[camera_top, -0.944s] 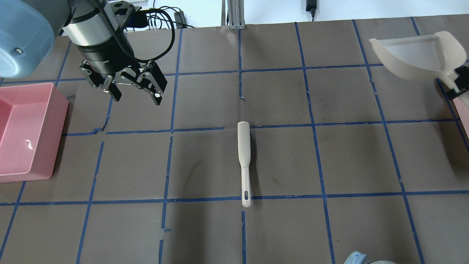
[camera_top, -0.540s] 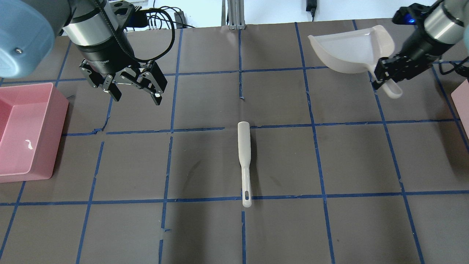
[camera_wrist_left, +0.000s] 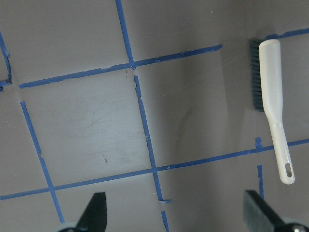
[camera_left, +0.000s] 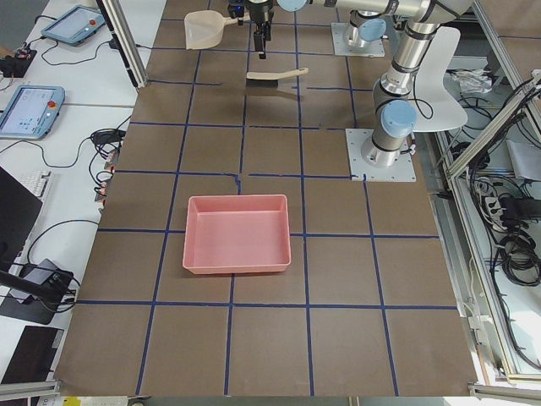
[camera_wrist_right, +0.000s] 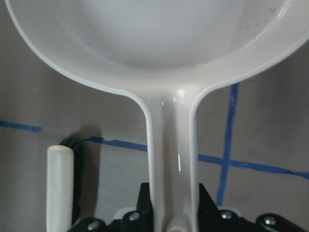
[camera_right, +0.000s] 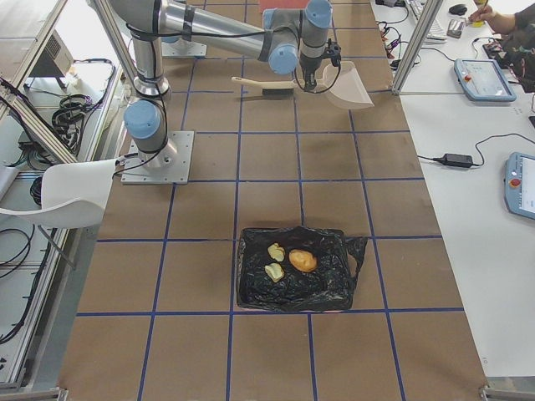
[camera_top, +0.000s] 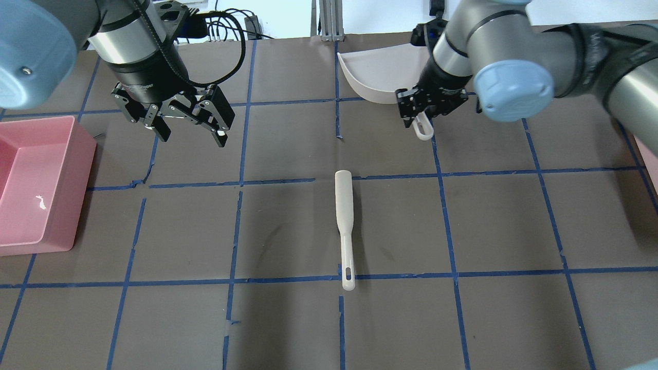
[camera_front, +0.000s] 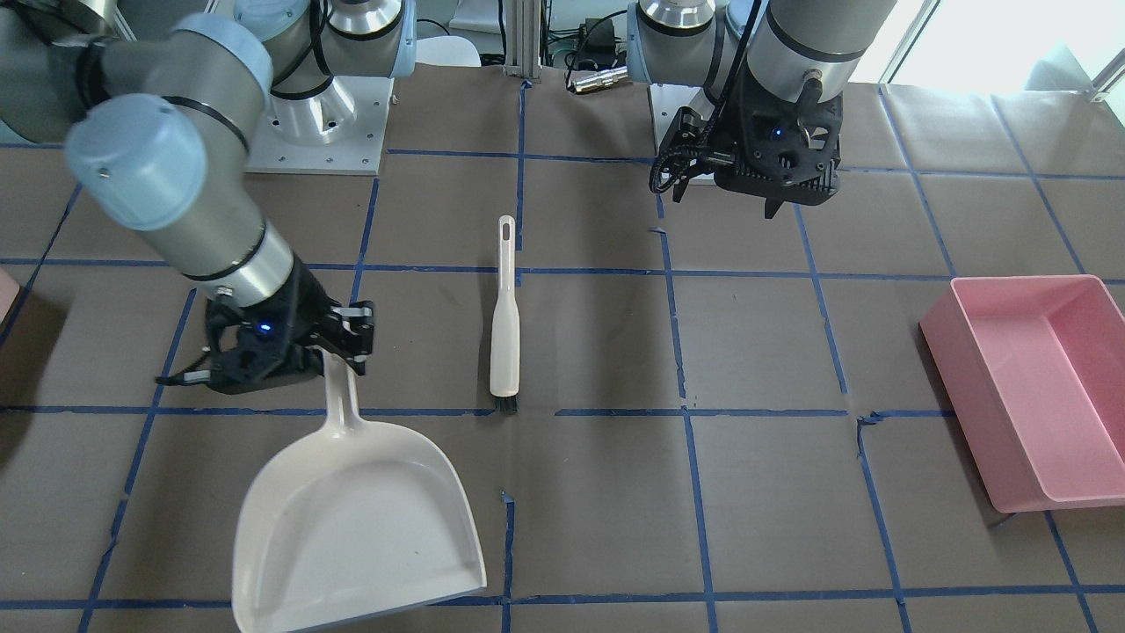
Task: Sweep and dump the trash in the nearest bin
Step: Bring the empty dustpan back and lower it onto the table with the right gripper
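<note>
Holding the cream dustpan (camera_front: pixel 360 519) by the end of its handle, the right tool (camera_top: pixel 424 108) is clamped shut on it. The grip sits far back, probably so that the pan keeps its whole mouth free. Whether the pan's lip touches the table (camera_front: pixel 791 492) cannot be told.

- Dustpan: smooth, glossy moulded plastic with a shallow scoop, raised curved sides and a flat open front edge. The pan is bare apart from faint dark specks.
- Left tool (camera_top: pixel 193 137): fingers spread apart, holding nothing. It hangs above the table, well clear of the brush (camera_front: pixel 504 334), seemingly parked.
- Brush: a long cream plastic back narrowing to a slim handle with a hanging slot. Its dark bristles (camera_wrist_left: pixel 254 77) lie sideways. It rests flat and loose between the arms.
- Trash: one rounded tan-orange lump (camera_right: pixel 303 261) and two pale chunks (camera_right: pixel 275 251) lie together on a crinkled black liner (camera_right: pixel 326 288) at the table's right end. That is judged to be inside the nearest bin (camera_top: pixel 652 159), shown overhead only as a pink corner.
- Pink tub (camera_front: pixel 967 387): a rigid rectangle with rounded corners, standing at the left end.
- Table: matt brown covering, gridded in torn blue tape (camera_front: pixel 685 413).
</note>
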Controlling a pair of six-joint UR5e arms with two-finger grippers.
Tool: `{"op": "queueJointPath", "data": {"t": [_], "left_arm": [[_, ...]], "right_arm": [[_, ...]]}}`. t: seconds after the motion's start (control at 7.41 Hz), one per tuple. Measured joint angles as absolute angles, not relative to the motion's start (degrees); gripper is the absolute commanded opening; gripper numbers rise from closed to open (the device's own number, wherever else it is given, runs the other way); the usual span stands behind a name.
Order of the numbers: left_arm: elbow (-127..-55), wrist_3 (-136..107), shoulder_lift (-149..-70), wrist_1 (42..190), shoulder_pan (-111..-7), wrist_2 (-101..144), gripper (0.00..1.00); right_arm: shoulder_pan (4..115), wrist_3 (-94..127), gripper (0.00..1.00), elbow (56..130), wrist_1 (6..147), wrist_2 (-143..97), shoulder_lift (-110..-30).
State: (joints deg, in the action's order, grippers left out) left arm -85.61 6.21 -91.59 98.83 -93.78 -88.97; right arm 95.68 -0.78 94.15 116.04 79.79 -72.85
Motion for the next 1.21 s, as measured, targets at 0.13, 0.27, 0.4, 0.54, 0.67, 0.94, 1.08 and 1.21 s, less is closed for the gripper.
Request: {"op": "queueJointPath", "data": {"t": [0.13, 0.27, 0.4, 0.54, 0.67, 0.94, 1.08, 1.21], "left_arm": [[-85.61, 6.23, -91.58, 98.84, -93.78, -88.98, 1.00], [-85.60, 6.24, -91.58, 98.83, -93.77, -88.97, 1.00], [-85.61, 6.22, -91.58, 98.84, -93.75, -88.95, 1.00], [-85.62, 6.18, -91.58, 98.83, -93.76, -88.95, 1.00], [-85.63, 6.16, -91.57, 98.86, -93.76, -88.95, 1.00], [-85.62, 6.15, -91.51, 98.84, -93.73, -88.95, 1.00], [-85.61, 6.15, -91.50, 98.84, -93.72, -88.94, 1.00], [-85.61, 6.15, -91.50, 98.83, -93.73, -88.95, 1.00]], "right_arm": [[99.11, 3.48, 0.08, 93.76, 120.80, 79.94, -69.38], [101.66, 6.73, 0.08, 92.77, 124.79, 80.07, -65.62], [103.37, 9.23, 0.08, 91.21, 126.97, 80.13, -62.10], [104.72, 11.05, 0.09, 89.32, 127.93, 80.36, -59.21], [105.66, 11.77, 0.10, 87.97, 128.32, 80.50, -57.21], [106.26, 12.18, 0.18, 87.16, 128.42, 80.66, -55.37], [106.31, 12.38, 0.40, 87.09, 128.36, 80.69, -55.21], [106.33, 13.01, 0.64, 86.98, 128.37, 80.45, -55.12]]}}
